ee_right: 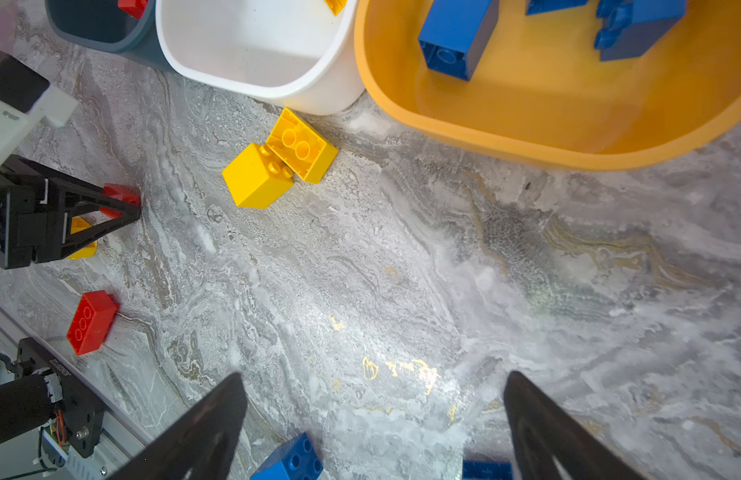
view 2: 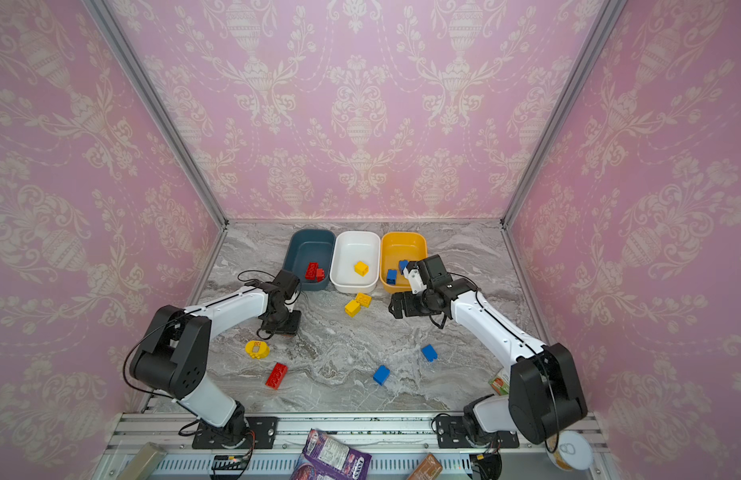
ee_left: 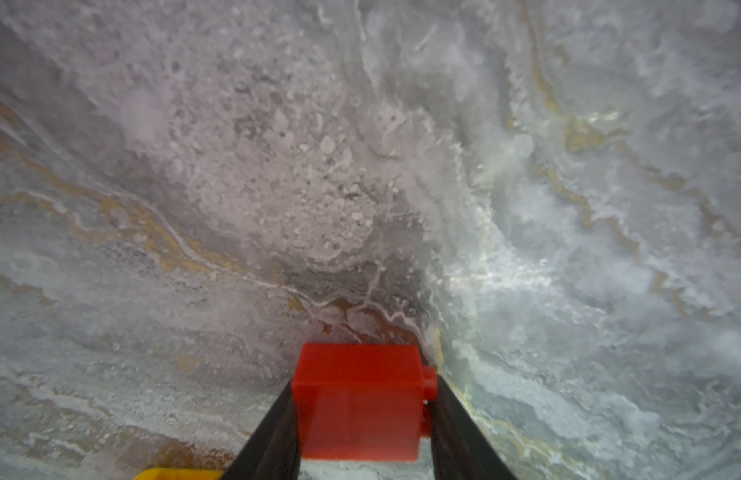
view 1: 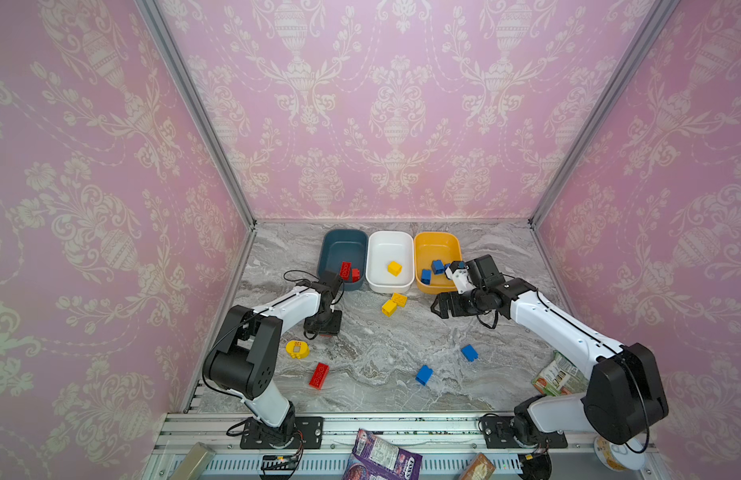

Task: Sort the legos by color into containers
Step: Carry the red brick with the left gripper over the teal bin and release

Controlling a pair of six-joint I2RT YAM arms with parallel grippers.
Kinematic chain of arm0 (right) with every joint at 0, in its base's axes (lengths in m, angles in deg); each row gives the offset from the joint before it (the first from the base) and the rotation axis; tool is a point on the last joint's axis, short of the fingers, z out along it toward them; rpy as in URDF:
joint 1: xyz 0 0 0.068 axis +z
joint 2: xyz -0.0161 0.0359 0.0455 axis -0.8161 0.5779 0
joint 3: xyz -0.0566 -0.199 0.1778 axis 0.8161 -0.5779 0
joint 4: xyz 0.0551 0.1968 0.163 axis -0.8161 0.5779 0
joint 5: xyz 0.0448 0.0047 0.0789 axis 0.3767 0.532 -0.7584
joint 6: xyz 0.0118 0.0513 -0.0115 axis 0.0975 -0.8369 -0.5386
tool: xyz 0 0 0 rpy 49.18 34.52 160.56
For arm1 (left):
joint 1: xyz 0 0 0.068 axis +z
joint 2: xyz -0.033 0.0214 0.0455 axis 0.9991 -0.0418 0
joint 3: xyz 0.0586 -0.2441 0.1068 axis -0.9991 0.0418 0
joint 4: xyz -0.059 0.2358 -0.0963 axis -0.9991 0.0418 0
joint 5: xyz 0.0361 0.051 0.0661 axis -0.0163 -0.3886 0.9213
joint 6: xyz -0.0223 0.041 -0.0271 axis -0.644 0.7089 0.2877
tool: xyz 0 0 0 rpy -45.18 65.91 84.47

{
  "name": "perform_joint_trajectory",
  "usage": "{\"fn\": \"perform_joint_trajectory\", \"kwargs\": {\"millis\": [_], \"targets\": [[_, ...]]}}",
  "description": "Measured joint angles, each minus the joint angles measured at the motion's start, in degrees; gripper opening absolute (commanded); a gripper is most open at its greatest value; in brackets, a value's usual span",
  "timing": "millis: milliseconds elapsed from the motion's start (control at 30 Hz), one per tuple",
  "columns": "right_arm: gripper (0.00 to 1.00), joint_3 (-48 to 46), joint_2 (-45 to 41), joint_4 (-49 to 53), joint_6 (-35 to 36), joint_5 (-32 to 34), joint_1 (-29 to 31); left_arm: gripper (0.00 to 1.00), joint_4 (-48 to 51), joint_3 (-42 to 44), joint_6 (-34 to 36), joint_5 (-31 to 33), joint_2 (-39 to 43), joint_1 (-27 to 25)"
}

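Observation:
My left gripper (ee_left: 362, 386) is shut on a small red lego (ee_left: 360, 411) that rests on the marble table; in a top view it points down (view 1: 325, 330) in front of the dark teal container (view 1: 343, 245), which holds red legos (view 1: 345, 269). The white container (view 1: 391, 249) holds one yellow lego (view 1: 394, 268), and the yellow-orange container (view 1: 437, 245) holds blue ones (view 1: 437, 266). My right gripper (ee_right: 375, 378) hangs open and empty in front of that container. Loose on the table lie two yellow legos (view 1: 393, 303), a round yellow piece (view 1: 297, 349), a long red lego (view 1: 318, 375) and two blue ones (view 1: 469, 353) (view 1: 424, 375).
A green snack packet (view 1: 557, 376) lies at the table's right edge beside the right arm. A purple packet (view 1: 381, 455) and a round tin can (view 2: 568, 451) sit on the front metal rail. Pink patterned walls close in three sides.

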State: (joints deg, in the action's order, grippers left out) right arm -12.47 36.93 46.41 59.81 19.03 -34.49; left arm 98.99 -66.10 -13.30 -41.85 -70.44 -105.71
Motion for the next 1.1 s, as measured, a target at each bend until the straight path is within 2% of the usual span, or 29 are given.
{"fn": "perform_joint_trajectory", "kwargs": {"millis": [167,400,533,733,867,1100], "targets": [[0.98,-0.37,-0.68,-0.04,-0.02,-0.02,0.00,0.45,-0.04,0.00,-0.02,0.00,0.92,-0.02],[0.98,-0.50,-0.83,0.00,-0.02,0.00,-0.24,0.43,0.02,-1.11,-0.04,0.02,8.07,-0.09],[0.98,-0.52,-1.33,0.00,-0.02,0.00,-0.33,0.43,0.17,-4.68,-0.04,0.17,11.39,-0.09],[0.98,-0.72,-2.38,-0.04,-0.07,-0.02,-0.33,0.43,-0.42,-12.66,0.66,1.90,11.52,-0.09],[0.98,-0.83,-2.82,-0.07,-0.61,-0.42,-0.33,0.43,-2.14,-20.06,2.19,3.21,7.19,-0.07],[0.98,-0.83,-4.79,-0.07,-1.53,-0.90,-0.33,0.43,-6.29,-32.35,5.16,4.68,-7.56,0.96]]}}
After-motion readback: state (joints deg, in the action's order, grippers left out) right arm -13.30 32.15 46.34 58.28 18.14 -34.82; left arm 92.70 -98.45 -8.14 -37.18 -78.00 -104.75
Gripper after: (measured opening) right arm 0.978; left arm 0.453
